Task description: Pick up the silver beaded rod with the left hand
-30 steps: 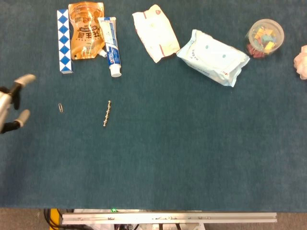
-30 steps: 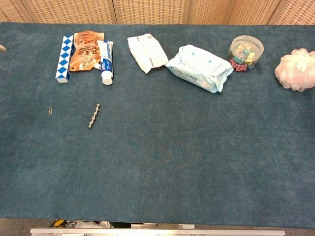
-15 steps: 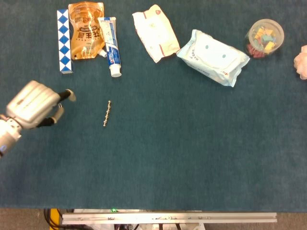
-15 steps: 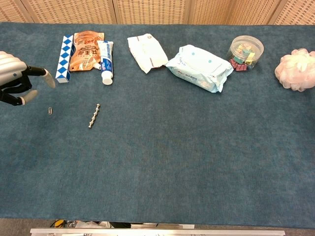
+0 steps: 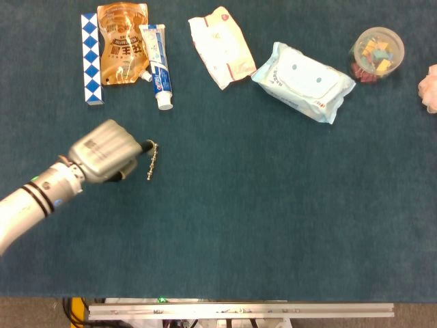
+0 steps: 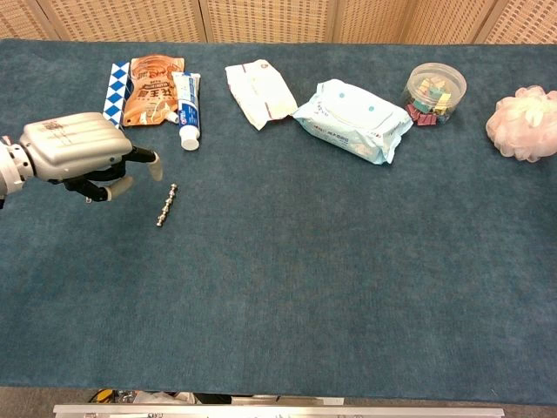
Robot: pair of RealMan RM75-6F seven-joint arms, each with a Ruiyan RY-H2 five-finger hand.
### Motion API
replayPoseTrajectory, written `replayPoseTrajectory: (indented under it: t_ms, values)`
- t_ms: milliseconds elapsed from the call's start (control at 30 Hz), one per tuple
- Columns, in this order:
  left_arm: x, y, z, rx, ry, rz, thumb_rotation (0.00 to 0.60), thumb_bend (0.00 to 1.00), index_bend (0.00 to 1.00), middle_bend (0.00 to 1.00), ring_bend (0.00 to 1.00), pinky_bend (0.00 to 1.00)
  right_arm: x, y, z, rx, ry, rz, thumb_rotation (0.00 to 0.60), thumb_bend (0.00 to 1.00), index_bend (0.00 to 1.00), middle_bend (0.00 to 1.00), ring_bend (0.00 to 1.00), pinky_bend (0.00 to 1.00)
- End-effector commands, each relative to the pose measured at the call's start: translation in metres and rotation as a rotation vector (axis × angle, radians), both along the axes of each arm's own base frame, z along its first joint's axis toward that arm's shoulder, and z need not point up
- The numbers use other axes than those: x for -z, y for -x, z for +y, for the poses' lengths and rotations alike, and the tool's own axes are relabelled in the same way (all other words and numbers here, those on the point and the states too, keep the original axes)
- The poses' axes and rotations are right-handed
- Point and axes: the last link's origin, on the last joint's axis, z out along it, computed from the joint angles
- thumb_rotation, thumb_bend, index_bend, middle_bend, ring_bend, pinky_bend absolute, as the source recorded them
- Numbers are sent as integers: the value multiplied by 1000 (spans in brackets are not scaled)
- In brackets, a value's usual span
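Note:
The silver beaded rod lies flat on the blue cloth, running near to far. My left hand hovers just to its left, back of the hand up, fingers apart and pointing toward the rod's far end. A fingertip is close to that end in the head view; the chest view shows the fingertips above and left of the rod, apart from it. The hand holds nothing. My right hand is out of both views.
At the back left lie a blue-white checkered stick, an orange pouch and a toothpaste tube. Further right are a white packet, a wipes pack, a jar of clips and a pink puff.
My left hand has come in from the left edge toward the rod, covering the paperclip that showed earlier. The rod has not moved.

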Motion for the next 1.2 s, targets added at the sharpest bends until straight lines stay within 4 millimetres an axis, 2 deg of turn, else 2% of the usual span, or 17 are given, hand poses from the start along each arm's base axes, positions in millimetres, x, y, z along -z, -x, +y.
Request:
replayPoseTrajectory:
  t_ms: [33,233,467,867,1200]
  values:
    - [11,-6,1,34,24,16,600,580,314,935,897,864,0,1,2,8,5,-1,600,330,363,415,322,345]
    - [32,-10,2,71,53,70,600,580,314,935,896,862,-4,7,8,37,25,-5,600,330,363,415,325,345]
    - [45,-2,-2,60,80,139,600,580,319,935,897,862,-8,11,12,53,41,-11,600,330,364,415,326,345]
    - [45,9,-12,4,102,176,600,580,332,935,897,862,-6,14,13,62,38,-19,600,330,363,415,329,345]
    - [41,14,-7,5,62,215,600,580,339,940,902,862,-7,16,15,67,43,-20,600,329,363,415,329,345]
